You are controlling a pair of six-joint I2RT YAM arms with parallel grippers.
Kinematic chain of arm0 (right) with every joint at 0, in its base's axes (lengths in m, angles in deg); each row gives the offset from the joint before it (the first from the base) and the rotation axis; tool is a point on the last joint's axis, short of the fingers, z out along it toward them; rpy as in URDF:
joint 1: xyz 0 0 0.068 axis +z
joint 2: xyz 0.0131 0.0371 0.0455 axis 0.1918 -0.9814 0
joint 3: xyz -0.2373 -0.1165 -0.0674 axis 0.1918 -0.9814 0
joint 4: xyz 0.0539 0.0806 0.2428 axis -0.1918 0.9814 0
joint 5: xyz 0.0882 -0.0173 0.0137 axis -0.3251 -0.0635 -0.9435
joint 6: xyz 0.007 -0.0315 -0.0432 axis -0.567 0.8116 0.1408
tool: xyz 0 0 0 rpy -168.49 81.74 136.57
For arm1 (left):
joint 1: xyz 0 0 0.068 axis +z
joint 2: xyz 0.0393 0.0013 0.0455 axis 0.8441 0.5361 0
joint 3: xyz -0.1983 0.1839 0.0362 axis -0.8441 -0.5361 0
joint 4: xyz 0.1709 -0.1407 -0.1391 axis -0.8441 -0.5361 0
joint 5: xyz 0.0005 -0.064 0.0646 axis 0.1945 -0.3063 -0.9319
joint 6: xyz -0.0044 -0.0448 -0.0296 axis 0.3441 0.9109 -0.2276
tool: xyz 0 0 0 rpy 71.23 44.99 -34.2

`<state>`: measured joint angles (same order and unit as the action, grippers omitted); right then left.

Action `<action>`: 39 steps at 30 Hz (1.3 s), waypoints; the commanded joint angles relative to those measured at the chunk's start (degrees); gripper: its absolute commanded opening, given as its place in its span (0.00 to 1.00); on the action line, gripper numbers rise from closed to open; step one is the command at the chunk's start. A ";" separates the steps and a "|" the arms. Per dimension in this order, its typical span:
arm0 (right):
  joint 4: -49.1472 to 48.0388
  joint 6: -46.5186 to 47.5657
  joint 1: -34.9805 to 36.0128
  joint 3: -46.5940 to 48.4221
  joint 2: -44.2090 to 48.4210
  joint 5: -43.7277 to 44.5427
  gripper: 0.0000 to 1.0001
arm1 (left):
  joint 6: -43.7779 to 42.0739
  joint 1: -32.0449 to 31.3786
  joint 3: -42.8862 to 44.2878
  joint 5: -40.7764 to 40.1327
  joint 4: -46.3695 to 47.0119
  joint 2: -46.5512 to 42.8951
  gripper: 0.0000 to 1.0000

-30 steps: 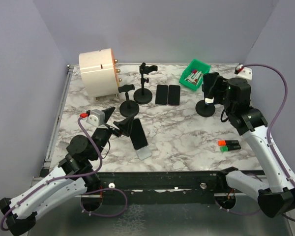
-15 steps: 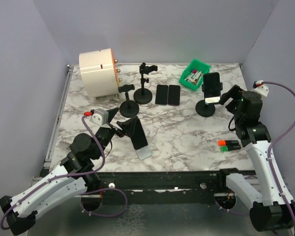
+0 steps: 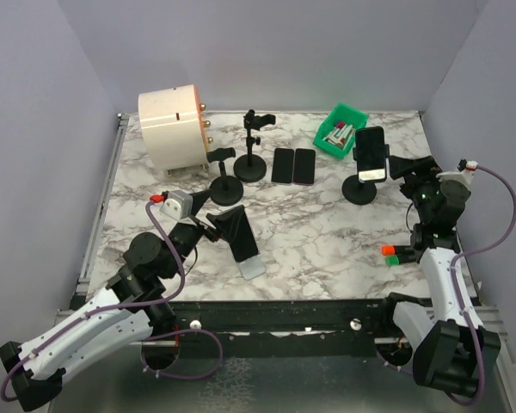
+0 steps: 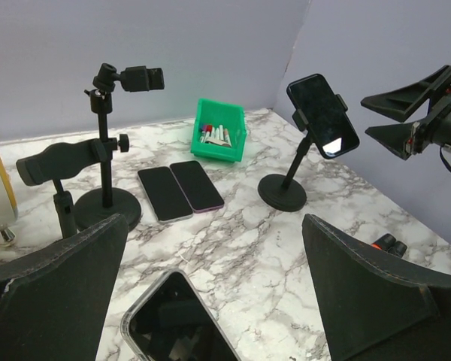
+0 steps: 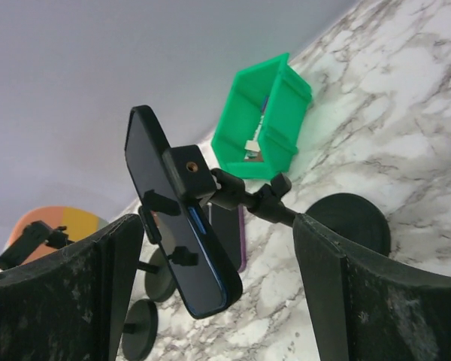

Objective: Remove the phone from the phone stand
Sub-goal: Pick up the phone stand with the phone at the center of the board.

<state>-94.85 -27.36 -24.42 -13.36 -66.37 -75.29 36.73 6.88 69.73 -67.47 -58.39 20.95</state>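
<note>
Facing the phone clamped upright in the phone stand at the table's far right, the right gripper hangs wide open just beside it; clearly the nearer arm.

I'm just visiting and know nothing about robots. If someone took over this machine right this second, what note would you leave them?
Left gripper: fingers open, holding nothing, high over a second phone that lies flat on the table.
Right gripper: fingers open, holding nothing, pointed at the side edge of the phone, close to it but not touching.
The phone sits clamped and tilted on the phone stand, at the right rear of the table.
Done: the right arm is lined up on the phone, and nothing has been removed yet.
Left: move in, close the fingers on the phone, pull it free of the clamp and set it down.
</note>
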 commanded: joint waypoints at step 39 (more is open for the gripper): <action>-23.52 -4.95 0.55 8.37 -23.69 -21.30 0.22 | -0.11 0.25 0.45 0.59 -0.53 -1.66 0.99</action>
<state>-116.82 -32.34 -24.49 -6.39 -91.01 -95.27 36.82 6.88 69.73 -66.42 -58.39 19.79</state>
